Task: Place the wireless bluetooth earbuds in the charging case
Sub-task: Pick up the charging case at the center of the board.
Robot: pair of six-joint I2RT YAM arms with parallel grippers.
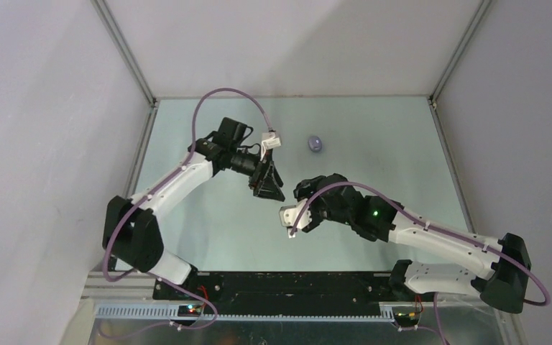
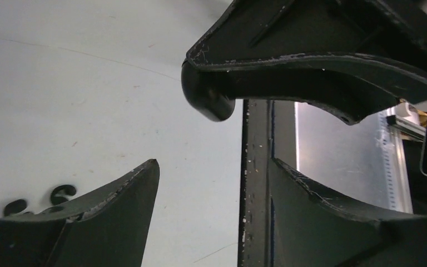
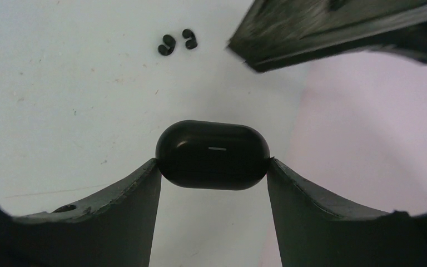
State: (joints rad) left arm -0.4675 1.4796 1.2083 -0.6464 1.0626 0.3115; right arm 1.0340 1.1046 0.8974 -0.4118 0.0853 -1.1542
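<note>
My right gripper point(image 3: 212, 162) is shut on a glossy black charging case point(image 3: 212, 154), lid closed, held by its two ends above the table. In the top view this gripper point(image 1: 303, 191) is at mid-table. Two black earbuds point(image 3: 167, 45) point(image 3: 189, 39) lie side by side on the table beyond it. My left gripper point(image 2: 214, 164) is open and empty, close to the right one in the top view point(image 1: 269, 188). Its wrist view shows the case's end point(image 2: 208, 99) in a right finger above, and the two black earbuds point(image 2: 62, 194) point(image 2: 14, 207) at lower left. No purple earbuds show.
A small pale purple rounded object point(image 1: 317, 144) lies on the table farther back; I cannot tell what it is. The black base rail point(image 2: 256, 183) at the near table edge shows in the left wrist view. White enclosure walls point(image 1: 57, 144) stand on both sides.
</note>
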